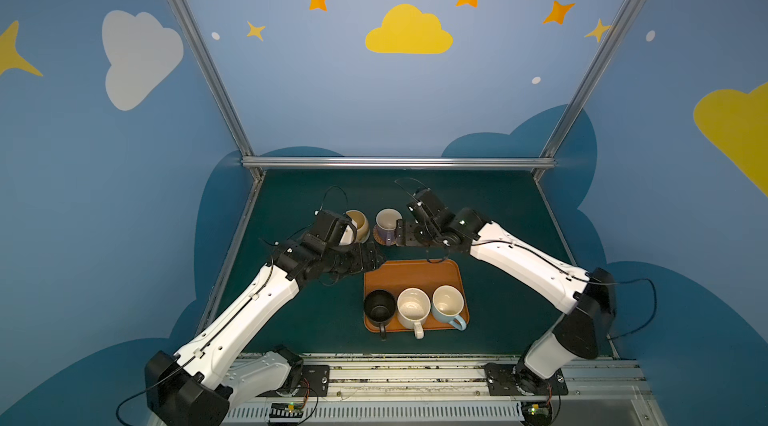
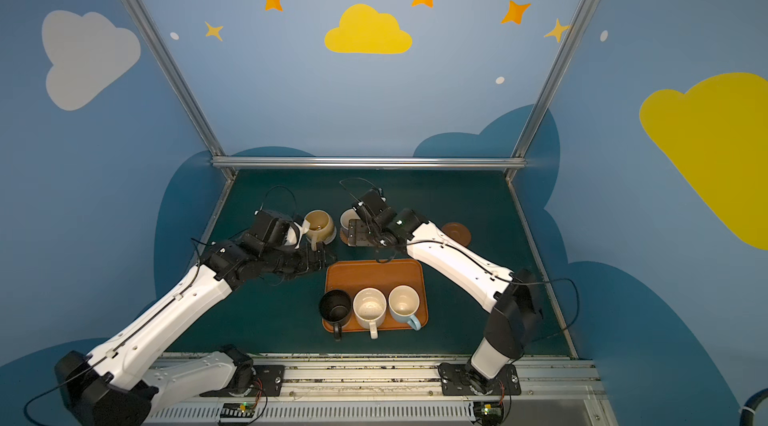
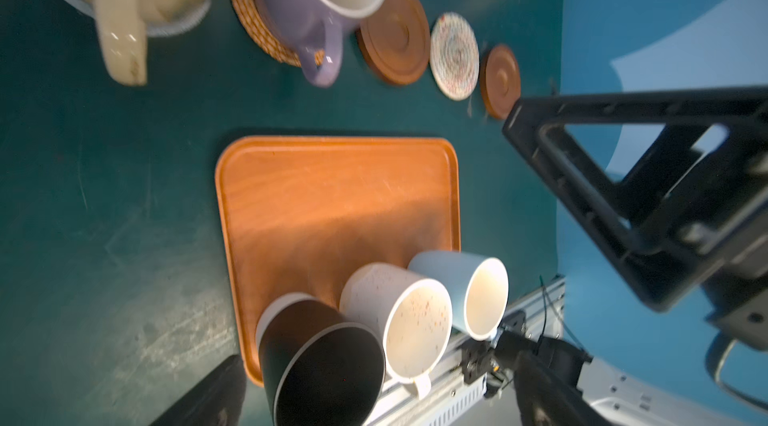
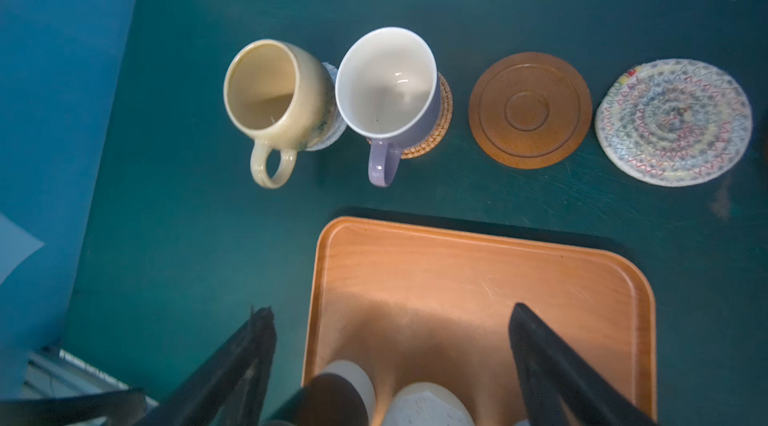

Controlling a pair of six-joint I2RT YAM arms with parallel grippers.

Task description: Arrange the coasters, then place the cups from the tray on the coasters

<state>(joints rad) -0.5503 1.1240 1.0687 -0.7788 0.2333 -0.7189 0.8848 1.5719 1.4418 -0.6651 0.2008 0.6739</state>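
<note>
Standing upright on rattan coaster (image 4: 445,108): lavender cup (image 4: 386,83), handle toward tray (image 4: 457,278).

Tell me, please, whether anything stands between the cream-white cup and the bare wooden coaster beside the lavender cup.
Nothing resting there: from the cream-white cup, the tray's far half and the mat up to the wooden coaster are bare. Only the two open pincers hang above.

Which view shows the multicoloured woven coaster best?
The right wrist view: the woven coaster lies whole and sharp, its zigzag stitching clear. The left wrist view shows it small and slanted; in both top views the right arm hides it.
</note>
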